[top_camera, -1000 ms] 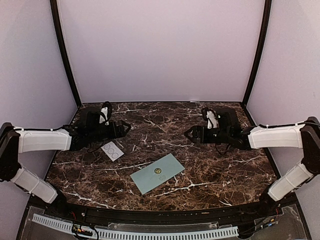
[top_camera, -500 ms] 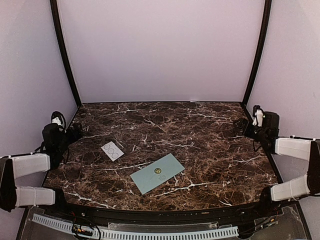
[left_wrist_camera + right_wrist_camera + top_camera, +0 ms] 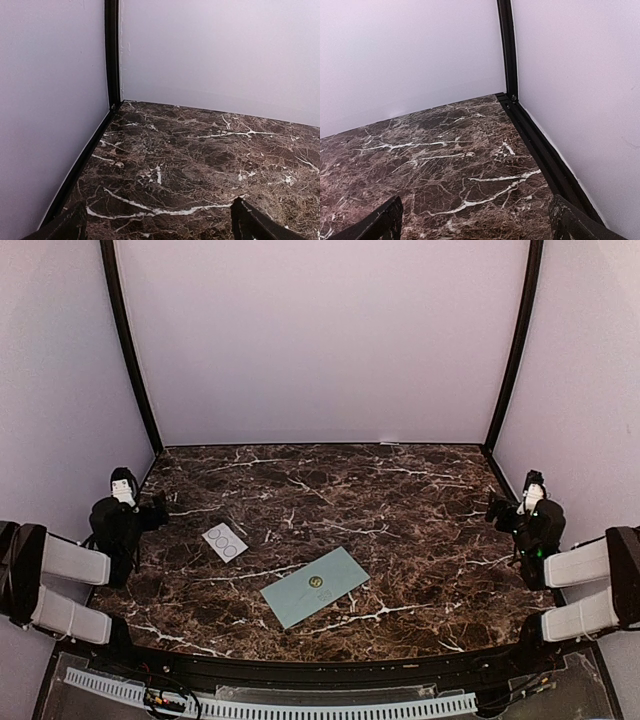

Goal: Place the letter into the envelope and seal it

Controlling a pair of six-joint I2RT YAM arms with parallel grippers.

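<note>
We are seeing the envelope [image 3: 314,587] lying flat on the dark marble desk [image 3: 400,490], close to the near edge and about midway along it. It is turned at a slant, with a small round sticker [image 3: 319,582] sitting on its upper face. The white strip [image 3: 225,541] with three circles is lying to its left and a little farther in, apart from it.

Both arms are sitting folded at the sides. The left gripper [image 3: 150,512] is hovering by the left edge and the right gripper [image 3: 500,512] by the right edge, each well apart from the envelope. Between them the middle and far half of the desk are lying open, with pale walls closing in the left, far and right edges.

Only the top view is showing the paper things. The left wrist view is looking into the far left corner, where a black post [image 3: 112,50] is rising. Its fingers [image 3: 60,227] are showing at the bottom corners, spread wide over bare marble, so the jaws are standing open and holding nothing. The right wrist view is facing the far right corner and its own post [image 3: 506,45]. Its fingers [image 3: 575,222] are spread just as wide, with nothing held.
</note>
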